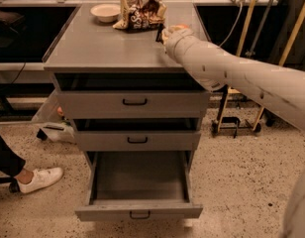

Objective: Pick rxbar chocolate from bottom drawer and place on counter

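My gripper is at the end of the pale arm, low over the back right of the counter, just right of the brown-and-white snack bag. A small dark piece shows at its tip; I cannot tell whether this is the rxbar chocolate. An orange fruit peeks out just behind the wrist. The bottom drawer is pulled fully out, and its visible floor holds nothing. The arm hides the counter's right edge.
A pale bowl stands at the counter's back, left of the bag. The two upper drawers are slightly ajar. A person's white shoe is on the floor at the left. Poles and a small cart stand at the right.
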`<state>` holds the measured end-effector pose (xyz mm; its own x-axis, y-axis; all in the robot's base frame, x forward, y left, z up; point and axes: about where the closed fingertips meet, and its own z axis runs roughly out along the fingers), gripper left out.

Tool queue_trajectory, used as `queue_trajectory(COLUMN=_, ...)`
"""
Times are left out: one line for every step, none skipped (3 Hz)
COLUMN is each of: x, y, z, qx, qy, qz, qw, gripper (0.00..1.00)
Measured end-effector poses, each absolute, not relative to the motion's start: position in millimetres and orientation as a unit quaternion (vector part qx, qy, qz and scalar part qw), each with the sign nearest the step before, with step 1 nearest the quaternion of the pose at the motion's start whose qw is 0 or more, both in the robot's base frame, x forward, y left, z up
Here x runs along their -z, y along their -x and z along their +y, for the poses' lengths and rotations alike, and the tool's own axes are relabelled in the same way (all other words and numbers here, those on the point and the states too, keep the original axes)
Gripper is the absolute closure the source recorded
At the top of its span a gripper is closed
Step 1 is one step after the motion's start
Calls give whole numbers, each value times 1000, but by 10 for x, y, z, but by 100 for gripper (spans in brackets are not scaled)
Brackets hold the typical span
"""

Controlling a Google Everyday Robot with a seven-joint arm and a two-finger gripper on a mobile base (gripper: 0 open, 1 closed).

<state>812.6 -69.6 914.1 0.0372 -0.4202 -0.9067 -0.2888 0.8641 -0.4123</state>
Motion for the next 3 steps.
queue_trajectory(x=-8891, y=-8209, z=-710, qx=52, qy=270, qz=705, qw=653, gripper=100)
queue_trajectory(x=-8890, y=-8212, z=-722, qx=54, qy=270, qz=706, qw=653, gripper=81)
queue_trajectory(x=-8890, y=-8212, z=-722, qx=54, qy=270, qz=706, qw=653, gripper=58)
